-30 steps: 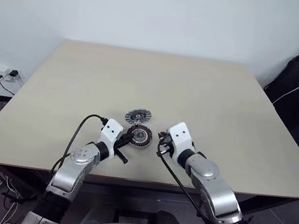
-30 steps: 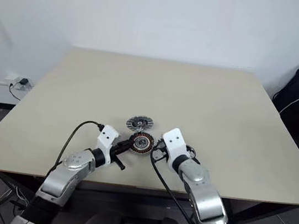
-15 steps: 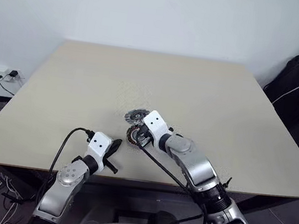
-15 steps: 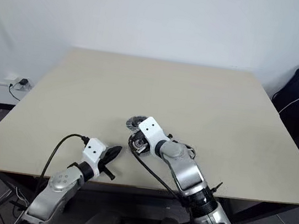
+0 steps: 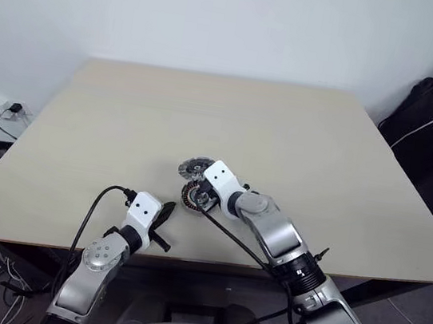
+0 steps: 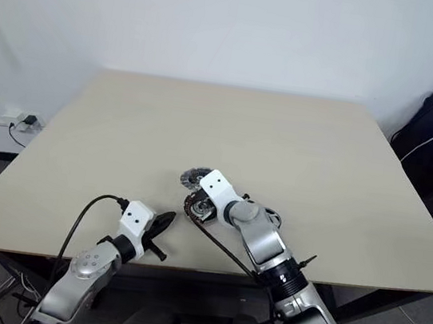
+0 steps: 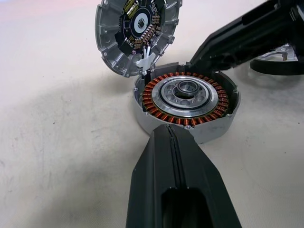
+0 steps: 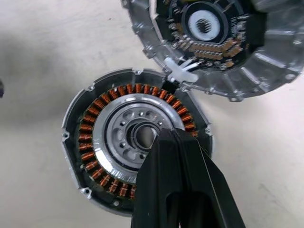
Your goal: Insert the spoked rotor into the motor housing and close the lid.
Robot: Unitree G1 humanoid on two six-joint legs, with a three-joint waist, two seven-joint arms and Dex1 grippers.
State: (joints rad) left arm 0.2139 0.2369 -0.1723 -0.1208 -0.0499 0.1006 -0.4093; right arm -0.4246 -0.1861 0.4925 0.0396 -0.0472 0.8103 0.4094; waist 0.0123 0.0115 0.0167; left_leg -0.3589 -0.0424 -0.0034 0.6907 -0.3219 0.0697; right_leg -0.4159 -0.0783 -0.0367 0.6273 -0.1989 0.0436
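Housing (image 7: pixel 186 102): lying flat on the table (image 5: pixel 300 141) near the front edge, about midway along it; open side up, with the copper windings ringing a silvery centre.
Lid (image 7: pixel 135 35): just behind the housing, tilted up on edge and touching the housing's rim; its inner face, with a dark board of small parts, is turned toward the housing.
Rotor (image 7: pixel 278 61): on the table just beside the housing, a dark rim with silver spokes, mostly hidden behind the right arm.
Right gripper (image 8: pixel 168 137): fingers pressed together, holding nothing, tips over the middle of the housing, slanting down from the right; whether they touch the hub I can't tell.
Left gripper (image 7: pixel 172 130): fingers together, empty, close to the front edge, left of the housing and pointing at it, tip just short of its wall.
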